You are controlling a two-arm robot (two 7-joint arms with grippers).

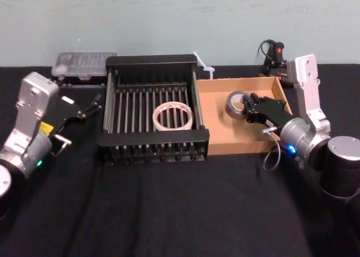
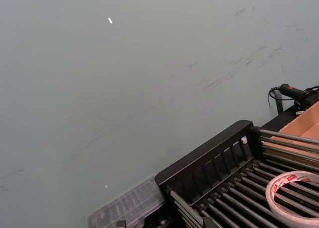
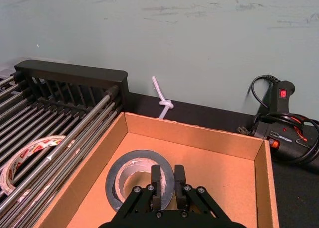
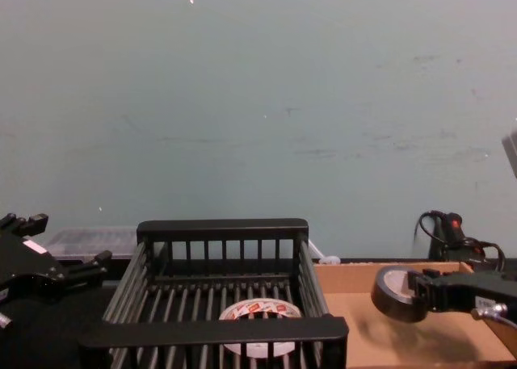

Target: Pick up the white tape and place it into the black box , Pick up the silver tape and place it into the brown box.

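The silver tape (image 1: 235, 104) (image 3: 130, 175) hangs tilted just above the floor of the brown box (image 1: 236, 141) (image 3: 199, 138). My right gripper (image 1: 247, 107) (image 3: 168, 180) (image 4: 416, 292) is shut on that roll's wall. From the chest, the silver tape (image 4: 392, 295) sits clear of the cardboard. The white tape (image 1: 173, 115) (image 2: 294, 193) (image 4: 258, 312) lies flat on the bars inside the black box (image 1: 152, 61) (image 4: 222, 228). My left gripper (image 1: 90, 106) rests open left of the crate, holding nothing.
A clear plastic case (image 1: 84, 63) sits behind the crate's left corner. A black glue gun with its cable (image 1: 273, 54) (image 3: 281, 118) lies behind the brown box, and a white zip tie (image 1: 205, 67) lies behind that box's left corner. Black cloth covers the table.
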